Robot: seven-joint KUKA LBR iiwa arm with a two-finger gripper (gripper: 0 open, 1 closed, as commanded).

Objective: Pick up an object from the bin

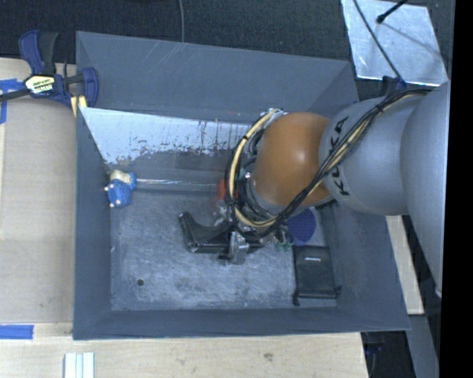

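My gripper [235,245] hangs low over the middle of the bin, under the arm's orange cover. Just to its left a black angular object [199,231] lies on the floor, with its right end touching or under the gripper. A blue round thing [302,225] peeks out to the right of the gripper, partly hidden by the arm. A small red thing [221,191] shows at the cover's left edge.
A black flat rectangular block [316,274] lies at the front right. A small blue and white object [120,188] sits by the left wall, with a clear tube [174,181] stretching right from it along the back. The arm covers the bin's right rear.
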